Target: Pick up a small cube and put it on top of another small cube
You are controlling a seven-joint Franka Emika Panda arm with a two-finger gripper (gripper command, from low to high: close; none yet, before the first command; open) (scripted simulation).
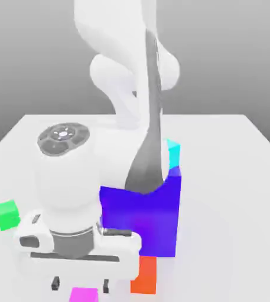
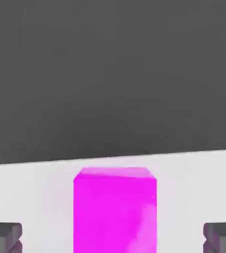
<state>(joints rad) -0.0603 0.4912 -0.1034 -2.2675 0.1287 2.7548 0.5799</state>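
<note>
Magenta is what catches the eye first — a small magenta cube (image 2: 114,210) sits on the white table (image 1: 231,177), directly under the gripper (image 1: 81,284), whose two dark fingers (image 2: 5,236) stand spread wide, one on each side of the cube with clear gaps, grasping nothing yet.

Taking that magenta cube as the marker: an orange block (image 1: 144,275) stands just beside it toward the exterior view's right, and a big blue block (image 1: 143,218) rises right behind the orange one. A cyan cube (image 1: 173,152) peeks out past the blue block, farther back still. A green cube (image 1: 7,214) sits off to the exterior view's left of the magenta cube, well apart.

What could go wrong, I'd say: the spread finger on the orange block's side has little room, so a descent slightly off centre might clip that block or nudge the magenta cube askew. The blue block stands tall — a low carry toward the cyan cube could strike it.

The side toward the green cube looks open, and the table reaches well out past the blocks there.
</note>
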